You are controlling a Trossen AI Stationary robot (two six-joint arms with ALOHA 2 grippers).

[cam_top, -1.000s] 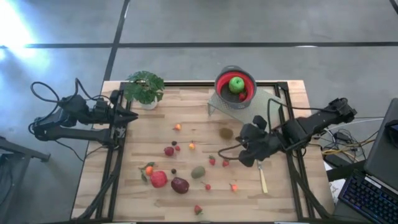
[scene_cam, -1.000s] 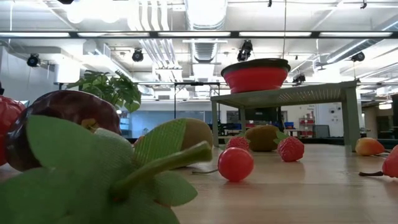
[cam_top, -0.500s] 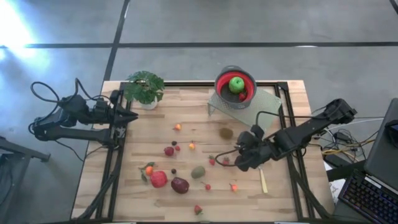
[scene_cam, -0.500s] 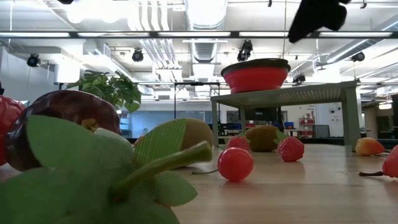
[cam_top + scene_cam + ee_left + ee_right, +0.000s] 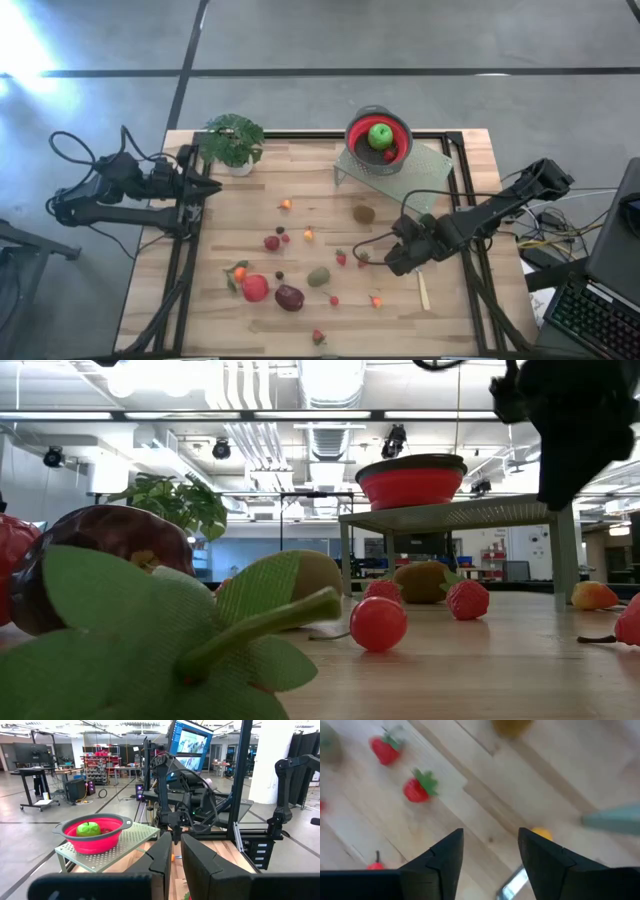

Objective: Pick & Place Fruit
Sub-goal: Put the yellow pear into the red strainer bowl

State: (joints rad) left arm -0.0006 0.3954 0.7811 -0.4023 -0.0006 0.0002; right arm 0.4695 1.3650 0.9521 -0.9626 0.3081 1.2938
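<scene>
Small fruit pieces lie scattered on the wooden table: a red apple, a maroon plum, two kiwis, strawberries and small orange pieces. A green apple sits in a red bowl. My right gripper hangs open above the table, right of the two strawberries and touching nothing. My left gripper waits at the table's left edge, fingers together.
The red bowl stands on a perforated metal stand at the far right. A potted plant sits at the far left corner. A pale-handled knife lies just right of my right gripper. Black frame rails run along both table sides.
My right gripper has moved toward the near edge and come down: in the low view it was out of sight, then entered from the top and now hangs lower. Both kiwis still show in the high view.
</scene>
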